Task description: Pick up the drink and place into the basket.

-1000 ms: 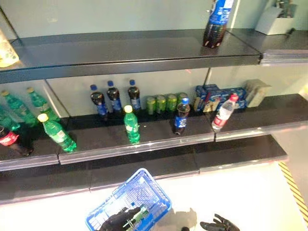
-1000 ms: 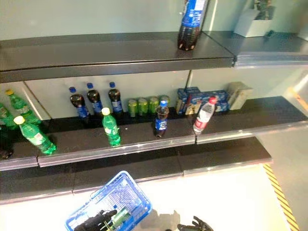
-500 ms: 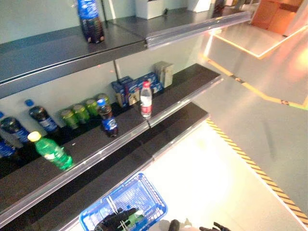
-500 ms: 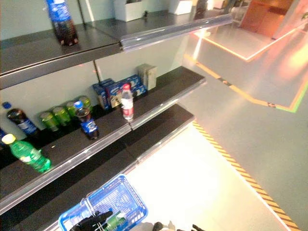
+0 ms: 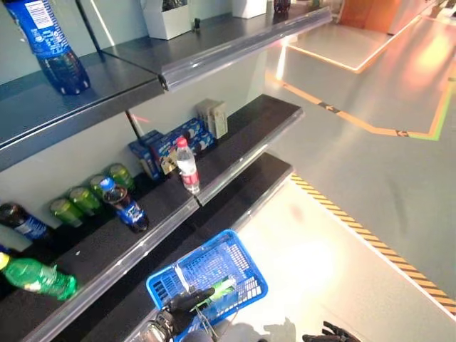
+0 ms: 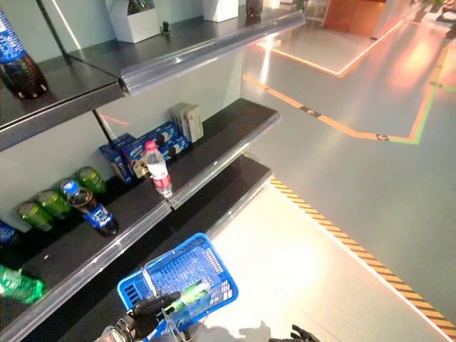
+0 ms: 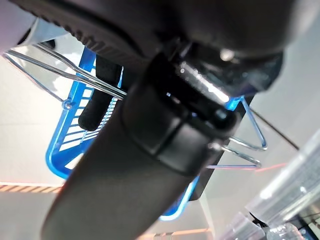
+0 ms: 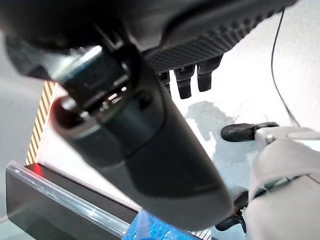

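Note:
A blue wire-handled basket (image 5: 242,261) hangs low in front of the shelves, and a green drink bottle (image 5: 219,289) lies inside it. My left hand (image 5: 184,302) is at the basket's near rim with its fingers curled round the wire handle (image 7: 80,80). The basket's blue mesh (image 7: 60,150) shows past the hand in the left wrist view. My right hand (image 5: 332,333) hangs low near the floor with relaxed fingers (image 8: 185,82) and holds nothing.
The middle shelf (image 5: 235,153) carries a red-capped water bottle (image 5: 187,165), a blue-capped cola bottle (image 5: 125,208), green cans (image 5: 87,200), blue boxes (image 5: 169,144) and a standing green bottle (image 5: 39,277). A big cola bottle (image 5: 50,46) stands on the top shelf. Open floor with yellow striped tape (image 5: 370,242) lies to the right.
The whole view has swung to the right, so the shelves slide left and more open floor shows. The basket stays in my left hand with the green bottle inside.

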### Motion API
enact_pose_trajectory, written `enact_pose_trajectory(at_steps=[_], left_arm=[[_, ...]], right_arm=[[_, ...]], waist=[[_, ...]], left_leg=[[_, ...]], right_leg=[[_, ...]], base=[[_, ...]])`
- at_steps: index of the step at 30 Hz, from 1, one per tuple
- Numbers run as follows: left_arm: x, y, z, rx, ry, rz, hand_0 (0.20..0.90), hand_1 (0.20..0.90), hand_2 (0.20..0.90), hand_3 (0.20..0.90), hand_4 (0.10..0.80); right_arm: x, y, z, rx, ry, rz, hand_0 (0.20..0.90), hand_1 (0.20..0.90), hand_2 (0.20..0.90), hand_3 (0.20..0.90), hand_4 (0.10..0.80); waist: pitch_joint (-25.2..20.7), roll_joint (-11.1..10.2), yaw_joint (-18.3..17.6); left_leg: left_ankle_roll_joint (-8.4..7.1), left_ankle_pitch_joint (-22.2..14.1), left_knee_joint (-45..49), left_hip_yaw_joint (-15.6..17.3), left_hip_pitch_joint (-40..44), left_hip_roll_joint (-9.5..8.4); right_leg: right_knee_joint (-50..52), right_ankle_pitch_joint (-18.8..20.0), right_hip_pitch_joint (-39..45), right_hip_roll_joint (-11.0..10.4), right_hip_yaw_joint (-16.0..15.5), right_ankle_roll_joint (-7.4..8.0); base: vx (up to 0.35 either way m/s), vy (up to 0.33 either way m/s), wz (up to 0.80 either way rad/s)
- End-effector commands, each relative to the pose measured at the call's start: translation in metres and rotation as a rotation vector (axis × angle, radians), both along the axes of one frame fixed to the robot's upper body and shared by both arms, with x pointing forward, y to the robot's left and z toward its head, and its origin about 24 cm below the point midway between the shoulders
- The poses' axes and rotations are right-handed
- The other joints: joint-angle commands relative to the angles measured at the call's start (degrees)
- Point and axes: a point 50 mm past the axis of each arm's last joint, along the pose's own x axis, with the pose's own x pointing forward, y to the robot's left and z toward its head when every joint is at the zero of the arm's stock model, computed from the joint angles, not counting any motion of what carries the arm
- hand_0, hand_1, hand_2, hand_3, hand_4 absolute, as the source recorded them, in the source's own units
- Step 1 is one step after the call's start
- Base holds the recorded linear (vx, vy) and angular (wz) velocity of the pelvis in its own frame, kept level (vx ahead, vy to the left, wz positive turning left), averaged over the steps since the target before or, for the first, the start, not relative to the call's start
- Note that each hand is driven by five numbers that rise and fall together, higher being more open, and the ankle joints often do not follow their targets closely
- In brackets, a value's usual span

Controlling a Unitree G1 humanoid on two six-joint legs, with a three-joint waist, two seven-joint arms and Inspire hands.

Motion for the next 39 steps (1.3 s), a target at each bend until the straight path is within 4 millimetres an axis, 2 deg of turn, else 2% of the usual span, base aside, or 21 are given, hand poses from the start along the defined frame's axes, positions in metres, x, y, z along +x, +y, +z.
enact_pose_trajectory(at_steps=[1,3,5,7,8,10,11,13,15,16,18,19,21,22,23,26,29,32,36,37,39], left_arm=[[-0.027,0.022,0.001,0.000,-0.006,0.038,0.300,0.300,0.300,0.200,0.100],[-0.027,0.025,0.002,0.000,-0.013,0.034,0.300,0.300,0.300,0.200,0.100],[-0.021,0.028,0.005,-0.004,-0.034,0.019,0.300,0.300,0.300,0.200,0.100],[-0.016,0.029,0.007,0.004,-0.043,0.009,0.300,0.300,0.300,0.200,0.100],[-0.009,0.031,0.009,0.019,-0.052,0.010,0.300,0.300,0.300,0.200,0.100],[-0.001,0.029,0.011,0.020,-0.065,0.007,0.300,0.300,0.300,0.200,0.100],[0.005,0.027,0.012,0.019,-0.076,-0.012,0.300,0.300,0.300,0.200,0.100],[0.014,0.022,0.014,0.026,-0.093,-0.058,0.300,0.300,0.300,0.200,0.100],[0.020,0.020,0.016,0.035,-0.096,-0.097,0.300,0.300,0.300,0.200,0.100],[0.023,0.019,0.017,0.040,-0.096,-0.112,0.300,0.300,0.300,0.200,0.100],[0.024,0.018,0.016,0.048,-0.085,-0.125,0.300,0.300,0.300,0.200,0.100],[0.023,0.019,0.016,0.051,-0.084,-0.128,0.300,0.300,0.300,0.200,0.100],[0.016,0.024,0.014,0.056,-0.074,-0.124,0.300,0.300,0.300,0.200,0.100],[0.016,0.024,0.014,0.056,-0.074,-0.124,0.300,0.300,0.300,0.200,0.100],[0.012,0.026,0.013,0.055,-0.069,-0.137,0.300,0.300,0.300,0.200,0.100],[0.008,0.030,0.013,0.059,-0.066,-0.119,0.300,0.300,0.300,0.200,0.100],[0.004,0.031,0.011,0.071,-0.046,-0.135,0.300,0.300,0.300,0.200,0.100],[0.000,0.032,0.010,0.066,-0.033,-0.107,0.300,0.300,0.300,0.200,0.100],[-0.001,0.032,0.010,0.039,-0.039,-0.067,0.300,0.300,0.300,0.200,0.100],[0.000,0.028,0.010,0.027,-0.041,-0.079,0.300,0.300,0.300,0.200,0.100],[0.006,0.021,0.010,0.016,-0.047,-0.118,0.300,0.300,0.300,0.200,0.100]], right_arm=[[0.029,-0.010,0.010,-0.028,-0.098,0.049,0.900,0.900,0.900,0.900,0.800],[0.030,-0.010,0.010,-0.026,-0.096,0.066,0.900,0.900,0.900,0.900,0.800],[0.031,-0.010,0.011,-0.022,-0.103,0.070,0.900,0.900,0.900,0.900,0.800],[0.028,-0.011,0.011,-0.021,-0.105,0.061,0.900,0.900,0.900,0.900,0.800],[0.027,-0.010,0.010,-0.016,-0.107,0.058,0.900,0.900,0.900,0.900,0.800],[0.027,-0.009,0.010,-0.004,-0.113,0.052,0.900,0.900,0.900,0.900,0.800],[0.029,-0.008,0.010,0.002,-0.122,0.040,0.900,0.900,0.900,0.900,0.800],[0.032,-0.006,0.010,0.008,-0.138,0.010,0.900,0.900,0.900,0.900,0.800],[0.033,-0.004,0.010,0.013,-0.152,-0.033,0.900,0.900,0.900,0.900,0.800],[0.033,-0.004,0.009,0.014,-0.158,-0.047,0.900,0.900,0.900,0.900,0.800],[0.029,-0.001,0.008,0.017,-0.177,-0.065,0.900,0.900,0.900,0.900,0.800],[0.029,-0.001,0.008,0.015,-0.179,-0.072,0.900,0.900,0.900,0.900,0.800],[0.027,-0.002,0.008,0.006,-0.190,-0.089,0.900,0.900,0.900,0.900,0.800],[0.027,-0.002,0.008,0.006,-0.190,-0.089,0.900,0.900,0.900,0.900,0.800],[0.029,-0.004,0.009,0.002,-0.196,-0.108,0.900,0.900,0.900,0.900,0.800],[0.034,-0.008,0.012,-0.011,-0.199,-0.105,0.900,0.900,0.900,0.900,0.800],[0.031,-0.008,0.010,-0.008,-0.195,-0.151,0.900,0.900,0.900,0.900,0.800],[0.032,-0.005,0.009,-0.005,-0.159,-0.091,0.900,0.900,0.900,0.900,0.800],[0.032,-0.002,0.008,-0.004,-0.122,-0.029,0.900,0.900,0.900,0.900,0.800],[0.031,-0.001,0.007,-0.003,-0.118,-0.022,0.900,0.900,0.900,0.900,0.800],[0.028,-0.002,0.007,-0.018,-0.124,-0.058,0.900,0.900,0.900,0.900,0.800]], waist=[[-0.87,-1.45,2.24],[-1.71,-2.96,3.12],[-2.62,-3.89,3.45],[-2.83,-3.63,3.72],[-2.79,-2.33,3.63],[-2.71,-1.46,3.77],[-2.33,-0.61,3.97],[-1.68,-0.47,3.91],[-1.34,-0.70,3.57],[-1.42,-0.82,3.31],[-0.82,-1.07,1.89],[-0.72,-1.07,1.71],[0.05,-0.66,0.61],[0.05,-0.66,0.61],[0.59,-0.20,-0.13],[1.52,0.17,-0.69],[1.16,-0.56,-0.79],[0.03,-0.67,-0.51],[-1.25,-0.35,-0.16],[-1.42,-0.55,0.10],[-1.09,-0.39,-0.18]], left_leg=[[1.77,-1.43,-2.80,1.24,-3.50,-4.23],[3.95,-2.46,-2.80,0.49,-1.27,-7.63],[6.31,-4.88,-2.80,-0.64,1.13,-9.98],[7.19,-5.49,-2.80,-2.14,2.22,-10.67],[7.86,-6.54,-2.80,-4.71,3.87,-10.55],[8.59,-7.37,-2.80,-6.79,5.10,-10.53],[8.52,-6.38,-2.80,-6.81,5.16,-9.47],[7.92,-6.51,-2.80,-7.86,6.21,-9.41],[7.51,-6.89,-2.80,-8.96,7.02,-9.68],[7.48,-7.17,-2.80,-10.01,7.09,-9.87],[7.64,-8.61,-2.80,-14.49,8.19,-11.29],[7.68,-8.98,-2.80,-15.31,8.35,-11.56],[7.72,-10.92,-2.65,-19.70,10.45,-12.40],[7.72,-10.92,-2.65,-19.70,10.45,-12.40],[7.79,-12.59,-1.58,-22.62,11.84,-12.34],[7.57,-16.75,2.35,-26.01,13.96,-11.98],[7.37,-19.22,6.55,-29.85,13.65,-12.47],[6.07,-19.73,6.94,-28.53,14.49,-10.94],[4.70,-18.33,5.14,-26.56,15.74,-7.98],[4.34,-17.61,4.78,-25.25,15.50,-7.21],[3.55,-15.38,2.73,-18.92,15.55,-5.27]], right_leg=[[11.94,-0.88,1.72,-1.74,0.16,5.71],[17.27,5.09,1.41,-3.73,0.94,8.90],[25.97,12.01,-0.86,-5.75,1.43,11.56],[34.94,17.29,-3.99,-7.77,1.92,13.07],[45.34,19.62,-11.11,-10.77,2.67,13.27],[46.83,17.78,-15.75,-13.94,2.46,12.38],[43.55,16.53,-16.83,-13.89,0.78,10.55],[35.15,14.06,-15.93,-13.53,-0.15,9.47],[26.31,13.28,-14.47,-12.68,0.45,9.06],[21.43,13.55,-14.29,-12.08,1.86,8.77],[12.39,15.53,-15.88,-11.89,7.08,8.87],[11.32,16.35,-16.91,-11.98,7.77,9.03],[7.67,18.06,-20.32,-12.31,9.42,9.56],[7.67,18.06,-20.32,-12.31,9.42,9.56],[4.77,18.11,-22.85,-12.17,10.73,9.60],[0.97,18.25,-24.77,-13.18,11.17,9.75],[3.03,18.67,-22.31,-13.20,15.75,9.21],[5.08,18.12,-19.87,-13.18,13.92,9.23],[7.93,13.58,-18.05,-11.20,10.56,8.80],[7.17,12.80,-16.38,-10.84,8.56,8.73],[6.12,12.17,-14.17,-10.84,3.86,8.74]], base=[[0.561,0.100,-0.19],[0.534,0.144,-0.02],[0.463,0.185,0.24],[0.358,0.137,0.34],[0.347,0.114,0.29],[0.314,0.034,0.73],[0.205,-0.075,0.88],[0.190,-0.199,0.74],[0.190,-0.219,1.24],[0.224,-0.219,1.46],[0.271,-0.222,1.29],[0.275,-0.189,1.35],[0.223,-0.155,1.26],[0.230,-0.154,1.02],[0.342,-0.226,1.12],[0.334,-0.271,1.10],[0.280,-0.369,0.85],[0.206,-0.338,0.89],[0.132,-0.266,0.55],[0.090,-0.239,0.56],[0.021,-0.150,0.93]])
